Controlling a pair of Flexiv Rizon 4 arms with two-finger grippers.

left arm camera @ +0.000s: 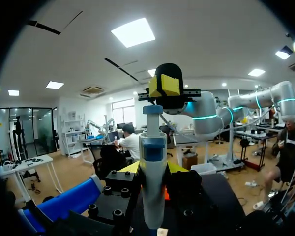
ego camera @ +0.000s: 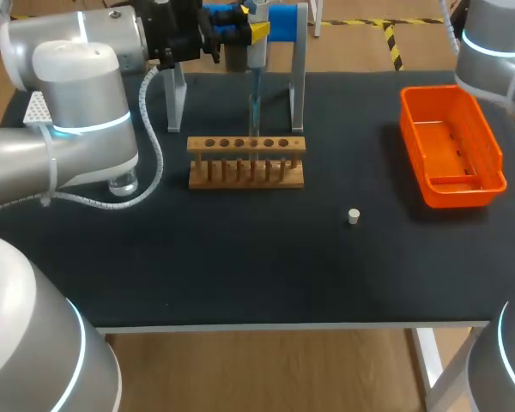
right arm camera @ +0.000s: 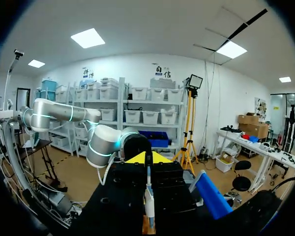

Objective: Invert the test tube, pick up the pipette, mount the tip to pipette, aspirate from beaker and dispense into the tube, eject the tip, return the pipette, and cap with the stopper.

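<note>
Two-arm robot bench seen from above, partway through a pipetting task. Your left gripper (left arm camera: pixel 152 168) is closed on the pipette (left arm camera: pixel 153 172), with a yellow fingertip on each side of its white-and-blue barrel. It holds the pipette upright near the middle of the table's (ego camera: pixel 240 266) far edge, beside the metal stand (ego camera: pixel 298 81). Your right gripper (left arm camera: pixel 164 86) comes in from the far right corner and sits just above the pipette's plunger button. Its yellow tips are nearly closed with nothing between them.

A thin tip is mounted on the pipette. In the head view it points straight down at the wooden rack (ego camera: pixel 246 176), over a hole near the rack's middle. The test tube cannot be picked out among the rack's pegs (so you cannot confirm it stands there).

Judging from this, pick-up and tip mounting are done, and the step in hand is probably dispensing. Whether any liquid has been drawn does not show. The glass beaker (ego camera: pixel 124 183) stands near the left edge, partly under your left arm and well apart from the pipette. The white tip box (ego camera: pixel 36 110) is at the far left corner.

What is left:
- Eject the tip, likely into the orange bin (ego camera: pixel 463 192) by the right edge.
- Return the pipette to the stand.
- Cap the tube with the small white stopper (ego camera: pixel 354 216), which lies alone between rack and bin, closer to the front edge than either.
</note>
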